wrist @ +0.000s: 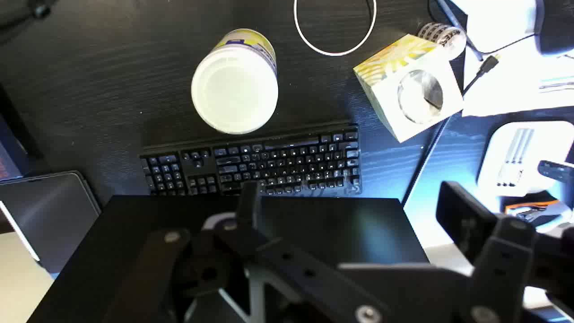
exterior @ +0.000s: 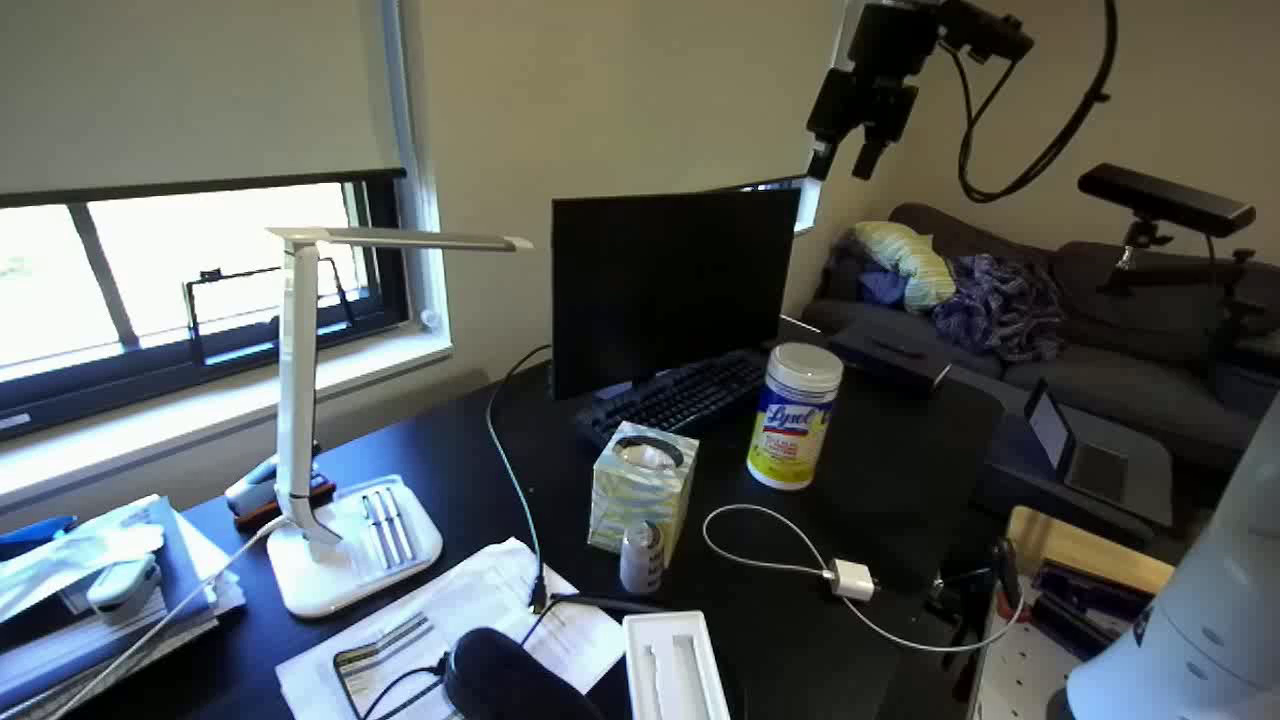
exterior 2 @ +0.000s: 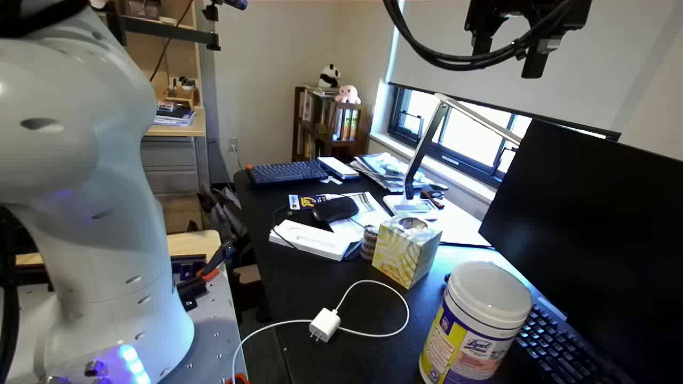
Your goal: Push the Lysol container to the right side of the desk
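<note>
The dark counter (exterior: 890,460) takes up most of my view, with the black monitor (exterior: 680,290) standing on it, and the tool (exterior: 843,165) hangs high in the air, toward two o'clock of the monitor in an exterior view. Its fingers are spread wide with nothing between them. The Lysol container (exterior: 795,415) stands upright on the counter, well apart from the tool and at two o'clock from the tissue box (exterior: 635,492). I'd call this the approach, the push not yet begun. Taking right as three o'clock in that view, the tool should come down at the container's nine o'clock flank, low, in the gap before the box, then press steadily; a touch near the lid might tip it. As for lettering, "Lysol" reads plainly on the label's blue band; the finer print defeats me. A navy slip (exterior 2: 307,201) bears gold script, perhaps "Cal", and a small roll (exterior: 642,560) carries black characters I can't make out.
</note>
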Motion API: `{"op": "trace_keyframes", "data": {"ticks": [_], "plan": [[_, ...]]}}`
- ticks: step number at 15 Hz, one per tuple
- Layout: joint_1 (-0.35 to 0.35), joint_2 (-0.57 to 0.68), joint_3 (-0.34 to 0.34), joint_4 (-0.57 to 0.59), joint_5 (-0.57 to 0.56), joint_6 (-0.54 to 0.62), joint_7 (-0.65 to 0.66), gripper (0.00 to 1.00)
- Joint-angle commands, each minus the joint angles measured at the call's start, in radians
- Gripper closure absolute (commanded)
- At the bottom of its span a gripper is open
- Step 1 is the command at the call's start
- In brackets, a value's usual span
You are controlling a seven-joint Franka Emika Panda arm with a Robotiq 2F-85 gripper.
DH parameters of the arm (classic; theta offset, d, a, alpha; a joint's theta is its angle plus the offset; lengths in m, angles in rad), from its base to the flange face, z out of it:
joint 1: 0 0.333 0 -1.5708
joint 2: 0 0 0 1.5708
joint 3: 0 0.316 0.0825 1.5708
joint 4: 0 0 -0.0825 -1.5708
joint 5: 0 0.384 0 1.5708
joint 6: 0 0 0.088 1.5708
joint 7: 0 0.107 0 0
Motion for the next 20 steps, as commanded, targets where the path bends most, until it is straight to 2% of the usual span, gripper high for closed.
{"op": "trace_keyframes", "data": {"ticks": [1,10,16,20], "plan": [[-0.012,0.002,0.009,0.003,0.005,-0.002,-0.005,0.00],[-0.016,0.005,0.010,-0.007,0.001,0.022,0.002,0.00],[0.006,0.104,0.018,-0.028,-0.032,0.077,-0.064,0.00],[0.032,0.196,0.055,-0.073,-0.075,0.171,-0.111,0.00]]}}
